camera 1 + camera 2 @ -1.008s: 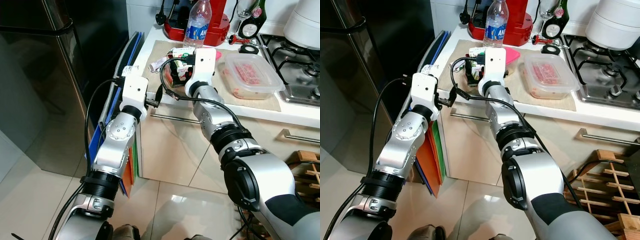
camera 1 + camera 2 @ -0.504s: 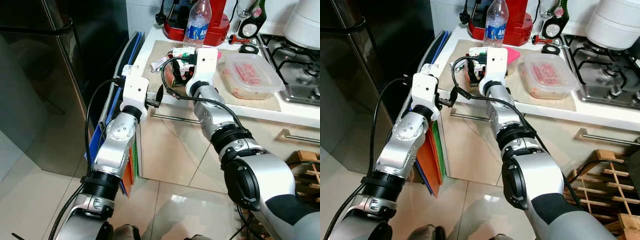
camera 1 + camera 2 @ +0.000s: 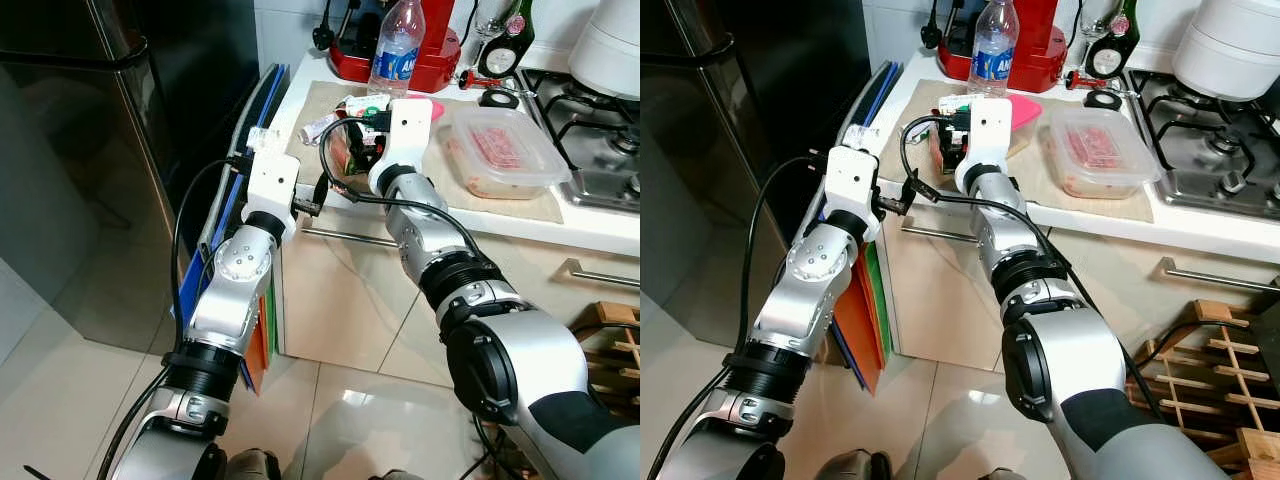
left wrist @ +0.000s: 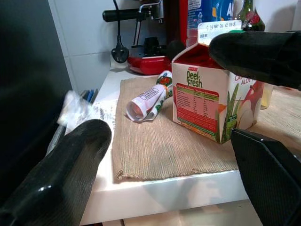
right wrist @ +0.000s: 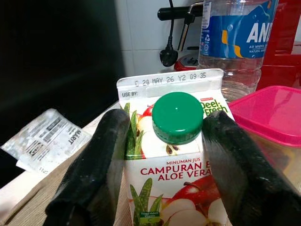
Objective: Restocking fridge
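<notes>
White counter [image 3: 600, 232] runs across the upper right of the head views, a woven mat [image 4: 155, 150] laid on it. Near the mat's left end stands the juice carton [image 5: 176, 155]. The right wrist view shows the right gripper [image 5: 164, 165] straddling it, fingers apparently touching both sides; the left gripper [image 4: 178, 179] hangs wide open and empty before the counter edge. Behind stands a water bottle [image 3: 396, 45].

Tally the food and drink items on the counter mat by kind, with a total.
Juice cartons: 1, juice carton, right gripper fingers around it
Water bottles: 1, water bottle
Clear lidded containers: 1, meat container
Pink-lidded containers: 1, pink-lidded container
Tubes: 1, tube
Total: 5
</notes>
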Available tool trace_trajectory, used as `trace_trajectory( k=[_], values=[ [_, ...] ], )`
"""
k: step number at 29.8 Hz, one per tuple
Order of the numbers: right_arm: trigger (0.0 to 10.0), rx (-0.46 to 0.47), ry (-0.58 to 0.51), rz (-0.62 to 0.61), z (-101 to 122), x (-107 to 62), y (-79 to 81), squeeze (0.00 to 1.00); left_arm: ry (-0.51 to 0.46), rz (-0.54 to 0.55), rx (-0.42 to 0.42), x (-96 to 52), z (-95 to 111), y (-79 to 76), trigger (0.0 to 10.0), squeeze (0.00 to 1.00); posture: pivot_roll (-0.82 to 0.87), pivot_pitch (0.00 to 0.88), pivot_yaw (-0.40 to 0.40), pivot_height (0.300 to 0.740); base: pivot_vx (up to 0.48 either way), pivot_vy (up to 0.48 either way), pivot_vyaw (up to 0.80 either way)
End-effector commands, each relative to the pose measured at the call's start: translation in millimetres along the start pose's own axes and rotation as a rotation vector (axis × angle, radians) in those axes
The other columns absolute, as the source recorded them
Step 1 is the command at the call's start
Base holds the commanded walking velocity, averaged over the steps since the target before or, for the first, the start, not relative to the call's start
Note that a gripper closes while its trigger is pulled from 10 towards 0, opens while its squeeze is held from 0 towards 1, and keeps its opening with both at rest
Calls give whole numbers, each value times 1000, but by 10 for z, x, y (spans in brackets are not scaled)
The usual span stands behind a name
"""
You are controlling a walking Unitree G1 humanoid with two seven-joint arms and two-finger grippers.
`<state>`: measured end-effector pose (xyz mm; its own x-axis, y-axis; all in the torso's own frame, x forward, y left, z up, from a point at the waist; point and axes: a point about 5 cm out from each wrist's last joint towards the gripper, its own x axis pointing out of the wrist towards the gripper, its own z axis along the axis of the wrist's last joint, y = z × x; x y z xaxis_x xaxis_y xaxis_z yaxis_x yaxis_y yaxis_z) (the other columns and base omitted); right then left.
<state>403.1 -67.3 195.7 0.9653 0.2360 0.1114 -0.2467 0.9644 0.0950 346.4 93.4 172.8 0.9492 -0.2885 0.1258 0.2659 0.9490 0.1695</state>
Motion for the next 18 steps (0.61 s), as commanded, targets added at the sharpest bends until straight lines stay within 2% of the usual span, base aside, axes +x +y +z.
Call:
trace_trajectory(
  k=[1, 3, 7, 11, 18],
  values=[
    [0, 4, 60, 2, -145, -47, -11, 0, 10, -3, 8, 4, -7, -19, 10000, 0, 57, 32, -27, 740, 0, 0, 0],
    [0, 5, 51, 4, -130, -42, -5, 0, 10, -4, 9, 3, -9, -18, 10000, 0, 58, 31, -26, 740, 0, 0, 0],
    [0, -36, -52, 17, 68, 1, 17, 0, 9, -3, 14, 3, -10, -10, 10000, 0, 60, 24, -25, 740, 0, 0, 0],
    [0, -51, -106, 17, 197, 28, 10, 0, 8, -4, 15, 6, -9, -8, 10000, 0, 59, 15, -23, 740, 0, 0, 0],
    [0, -56, -124, 7, 212, 22, -11, 0, 5, -8, 17, 16, -1, -16, 10000, 0, 58, 12, -21, 740, 0, 0, 0]
  ],
)
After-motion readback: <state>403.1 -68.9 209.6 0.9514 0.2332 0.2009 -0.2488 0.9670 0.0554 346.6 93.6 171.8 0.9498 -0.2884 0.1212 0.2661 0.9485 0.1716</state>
